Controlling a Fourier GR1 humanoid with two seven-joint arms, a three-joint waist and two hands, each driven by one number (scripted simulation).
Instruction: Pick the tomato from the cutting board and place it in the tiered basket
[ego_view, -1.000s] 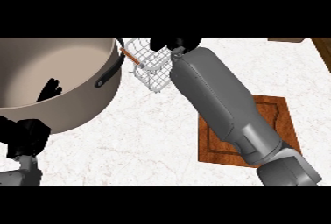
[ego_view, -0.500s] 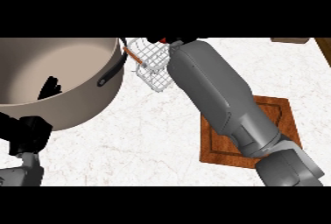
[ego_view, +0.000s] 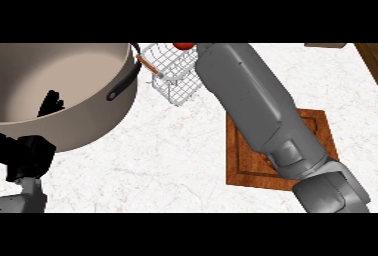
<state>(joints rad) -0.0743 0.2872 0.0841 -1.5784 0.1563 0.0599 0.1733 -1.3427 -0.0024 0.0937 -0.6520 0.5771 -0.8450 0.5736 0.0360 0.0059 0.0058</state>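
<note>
A red tomato (ego_view: 183, 46) peeks in at the view's top edge, just above the white wire tiered basket (ego_view: 174, 76). My right forearm (ego_view: 255, 102) stretches from the lower right up to that spot. Its hand is cut off by the top edge, so I cannot see what holds the tomato. The brown wooden cutting board (ego_view: 319, 131) lies under the forearm at the right, with nothing showing on its bare part. My left hand (ego_view: 50, 104) rests open at the left, fingers up inside the pot.
A large grey pot (ego_view: 81, 127) with a black handle (ego_view: 122, 86) fills the upper left, touching the basket's left side. White marble counter (ego_view: 170, 160) spreads between pot and board. A brown edge (ego_view: 368, 57) runs down the far right.
My right forearm has reached farther up and its black hand has slipped out past the top edge. The tomato now shows above the basket. The left hand has stayed still.
</note>
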